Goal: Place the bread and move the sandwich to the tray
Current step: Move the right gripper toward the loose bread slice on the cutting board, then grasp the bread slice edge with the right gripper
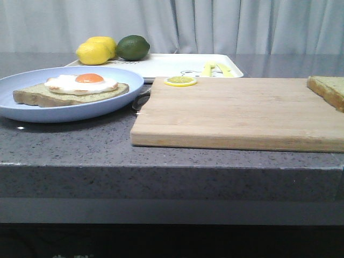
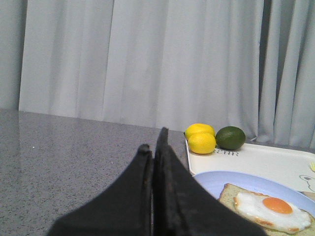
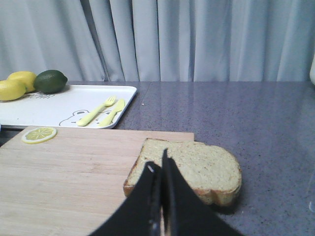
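- The left gripper (image 2: 156,147) is showing only in its own wrist view; its dark fingers are lying pressed together with nothing between them, above the grey counter (image 1: 70,145).
- The right gripper (image 3: 157,164) is likewise showing only in its wrist view; its fingers are closed against each other, holding nothing, and are sitting in front of the bread (image 3: 194,169).
- The bread (image 1: 328,90) is lying flat at the right end of the wooden board (image 1: 236,113), overhanging the board's edge onto the counter, as the right wrist view shows.
- The sandwich (image 1: 72,88) is standing open: one slice topped with a fried egg (image 1: 81,83) is resting on the light-blue plate (image 1: 32,110), at the left of the counter, just beside the board.
- The tray (image 1: 172,64) is sitting behind the plate and board, flat on the counter.
- Two lemons (image 1: 97,50) and a lime (image 1: 133,47) are sitting at the tray's far left corner, touching one another.
- A yellow fork and knife (image 3: 101,112) are lying side by side on the tray, near its right edge.
- A lemon slice (image 1: 180,81) is lying on the board's far left corner.
- A pale curtain (image 1: 215,24) is hanging behind the counter.
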`<state>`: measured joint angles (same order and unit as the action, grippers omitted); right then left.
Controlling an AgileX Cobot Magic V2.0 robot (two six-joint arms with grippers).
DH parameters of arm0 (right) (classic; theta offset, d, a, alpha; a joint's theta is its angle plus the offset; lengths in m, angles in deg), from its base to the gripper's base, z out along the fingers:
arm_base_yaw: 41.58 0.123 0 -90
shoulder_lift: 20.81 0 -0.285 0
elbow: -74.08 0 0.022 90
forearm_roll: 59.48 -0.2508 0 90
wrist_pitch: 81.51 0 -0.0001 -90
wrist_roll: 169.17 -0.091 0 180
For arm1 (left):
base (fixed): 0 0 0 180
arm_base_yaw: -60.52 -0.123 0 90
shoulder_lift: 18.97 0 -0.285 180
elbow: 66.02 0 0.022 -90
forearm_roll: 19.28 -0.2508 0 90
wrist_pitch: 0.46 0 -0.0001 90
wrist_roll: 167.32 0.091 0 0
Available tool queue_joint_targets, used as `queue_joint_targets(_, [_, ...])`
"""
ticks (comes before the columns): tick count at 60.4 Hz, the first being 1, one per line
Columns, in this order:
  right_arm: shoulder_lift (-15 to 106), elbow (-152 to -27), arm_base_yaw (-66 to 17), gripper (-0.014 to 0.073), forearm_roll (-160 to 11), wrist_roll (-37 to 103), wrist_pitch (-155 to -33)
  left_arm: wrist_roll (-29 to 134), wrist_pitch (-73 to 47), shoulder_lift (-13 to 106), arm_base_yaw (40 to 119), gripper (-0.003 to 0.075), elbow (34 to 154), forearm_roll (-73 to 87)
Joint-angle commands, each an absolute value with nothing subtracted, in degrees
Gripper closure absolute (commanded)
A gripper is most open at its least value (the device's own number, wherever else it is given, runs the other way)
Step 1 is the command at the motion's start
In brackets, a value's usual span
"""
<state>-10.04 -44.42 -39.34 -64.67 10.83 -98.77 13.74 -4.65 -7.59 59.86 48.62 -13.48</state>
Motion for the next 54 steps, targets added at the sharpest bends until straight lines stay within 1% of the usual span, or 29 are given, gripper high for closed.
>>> queue_joint_targets(1, [-4.39, -51.19, -39.73, 0.0671, -64.06, 10.83, -98.20, 13.29, -6.05, -1.59, 59.87, 0.0739, 55.40, -13.31])
queue_joint_targets(10, [4.34, -58.09, -39.73, 0.0671, -64.06, 10.83, -100.13, 13.29, -7.32, 9.91, 59.87, 0.0739, 60.99, -13.31])
queue_joint_targets(15, [7.93, -60.05, -39.73, 0.0671, -64.34, 10.83, -100.26, 13.29, -5.92, 15.14, 59.87, 0.0739, 62.53, -13.31])
queue_joint_targets(21, [10.21, -60.56, -39.73, 0.0671, -64.72, 10.83, -99.67, 13.29, -2.93, 18.43, 59.97, 0.0739, 62.80, -13.31])
queue_joint_targets(27, [10.51, -60.50, -39.73, 0.0662, -64.67, 10.83, -99.75, 13.29, -2.04, 18.99, 59.97, 0.0739, 62.80, -13.31])
queue_joint_targets(29, [10.51, -60.50, -39.73, 0.0643, -64.67, 10.83, -99.75, 13.29, -1.75, 18.99, 59.97, 0.0739, 62.80, -13.31])
queue_joint_targets(32, [10.51, -60.50, -39.73, 0.0593, -64.67, 10.83, -99.75, 13.29, -1.35, 18.99, 59.97, 0.0737, 62.80, -13.31])
queue_joint_targets(35, [10.51, -60.50, -39.73, 0.0514, -64.67, 10.83, -99.75, 13.29, -1.38, 18.99, 59.97, 0.0729, 62.80, -13.31])
queue_joint_targets(37, [10.51, -60.46, -39.73, 0.0443, -64.67, 10.83, -99.84, 13.29, -1.38, 18.99, 59.97, 0.0711, 62.80, -13.31])
queue_joint_targets(38, [10.51, -60.39, -39.73, 0.0412, -64.67, 10.83, -99.82, 13.29, -1.38, 18.99, 59.97, 0.0694, 62.80, -13.31])
queue_joint_targets(39, [10.51, -60.39, -39.73, 0.0364, -64.67, 10.83, -99.98, 13.29, -1.38, 18.99, 59.97, 0.0678, 62.80, -13.31])
queue_joint_targets(43, [10.51, -60.39, -39.73, 0.0214, -64.67, 10.83, -100.90, 13.29, -1.38, 18.99, 59.97, 0.0566, 62.80, -13.31])
queue_joint_targets(45, [10.51, -60.39, -39.73, 0.0111, -64.67, 10.83, -101.49, 13.29, -1.38, 18.99, 59.97, 0.0471, 62.80, -13.31])
queue_joint_targets(47, [10.51, -60.33, -39.73, 0.0044, -64.67, 10.83, -101.54, 13.29, -1.38, 18.99, 59.97, 0.0364, 62.80, -13.31])
queue_joint_targets(48, [10.51, -60.28, -39.73, 0.0027, -64.67, 10.83, -101.47, 13.29, -1.38, 18.99, 59.97, 0.0328, 62.80, -13.31])
queue_joint_targets(50, [10.51, -60.29, -39.73, -0.0006, -64.67, 10.83, -101.48, 13.29, -1.38, 18.99, 59.97, 0.0230, 62.80, -13.31])
queue_joint_targets(52, [10.51, -60.29, -39.73, -0.0025, -64.67, 10.83, -101.34, 13.29, -1.38, 18.99, 59.97, 0.0167, 62.80, -13.31])
queue_joint_targets(54, [10.59, -60.29, -39.73, -0.0029, -64.67, 10.83, -101.22, 13.29, -1.38, 18.99, 59.97, 0.0125, 62.80, -13.31])
